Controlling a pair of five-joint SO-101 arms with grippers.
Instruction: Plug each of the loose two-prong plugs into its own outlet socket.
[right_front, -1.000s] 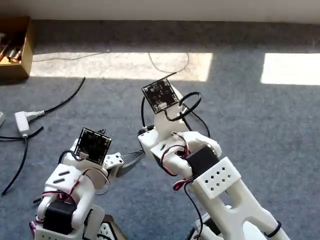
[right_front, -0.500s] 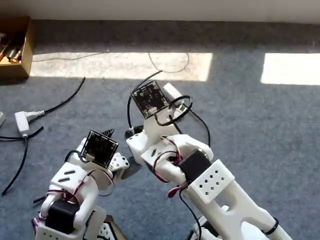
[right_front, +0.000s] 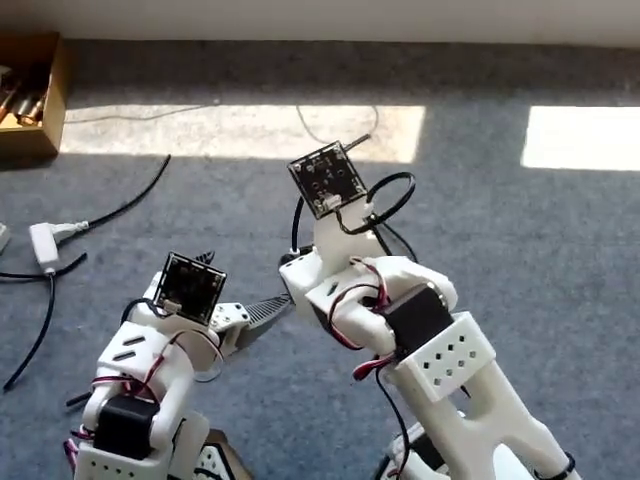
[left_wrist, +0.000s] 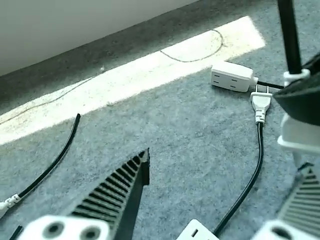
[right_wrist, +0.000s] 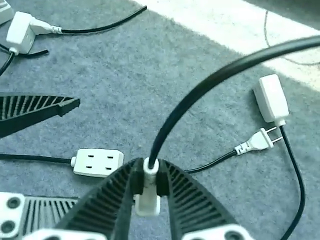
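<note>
Gripping a white plug (right_wrist: 146, 200) by its body, the right gripper (right_wrist: 148, 172) is clenched above the carpet (right_wrist: 165, 65) near one outlet socket (right_wrist: 97, 162). The plug's prongs cannot be made out. The left gripper (left_wrist: 227, 162) is spread, grasping nothing. A second plug (right_wrist: 257, 141) lies loose just beside another socket (right_wrist: 271, 98).

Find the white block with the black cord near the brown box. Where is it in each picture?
High view: the white block lies on the carpet by the left edge, below the brown box.
Left wrist view: its white cord end peeks in at the edge, past the black ribbed finger.
Right wrist view: it lies beyond that finger.
Shared landmark: the left gripper's black ribbed finger.
</note>
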